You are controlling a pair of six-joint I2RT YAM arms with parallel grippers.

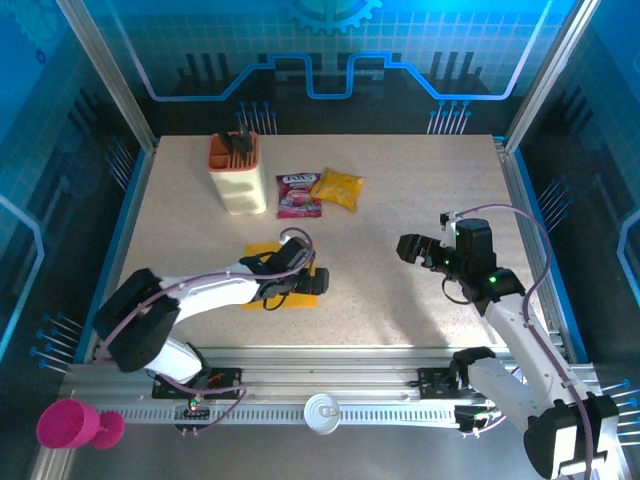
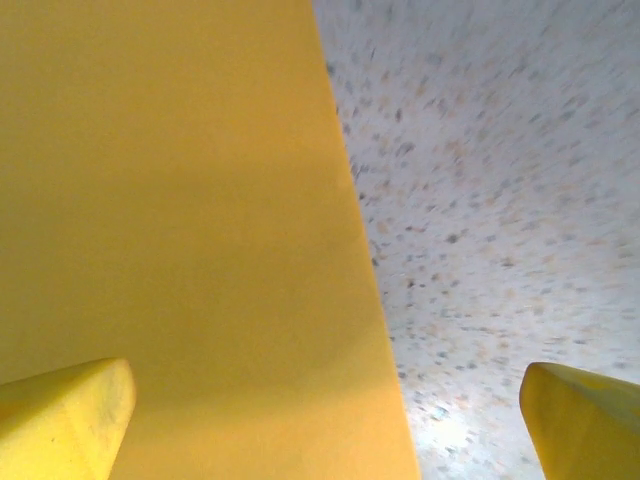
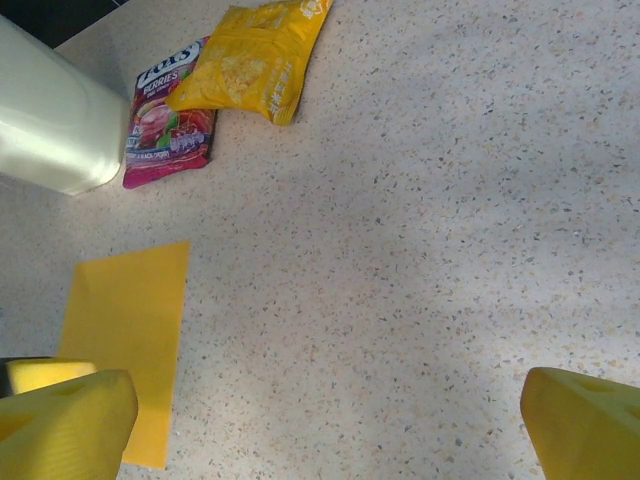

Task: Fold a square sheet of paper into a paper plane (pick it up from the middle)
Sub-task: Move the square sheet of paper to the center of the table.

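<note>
A thin orange-yellow sheet (image 1: 258, 250) lies flat on the speckled table (image 1: 400, 180), left of centre and toward the near edge, directly under the left gripper (image 1: 312, 281). That gripper's jaws are spread wide and hold nothing. From its wrist camera, one yellow finger (image 2: 60, 420) hangs over the paper and the other over bare table, and the sheet's straight right-hand edge runs away between them, nearer the finger over the table. So the gripper straddles the sheet's edge, and the middle of the sheet lies off toward the first finger. The arm hides much of the paper from above, so I cannot tell whether the fingers touch it. The right gripper (image 1: 408, 250) sits well apart to the right, jaws equally wide and empty, over bare table. Its camera sees the sheet off to its left, looking longer than it is wide, its long side pointing roughly toward a purple packet (image 3: 165, 120) and a yellow bag (image 3: 255, 60) at the far side. The left arm is clearly nearer; a pick from the middle would probably call for shifting it further over the sheet.
</note>
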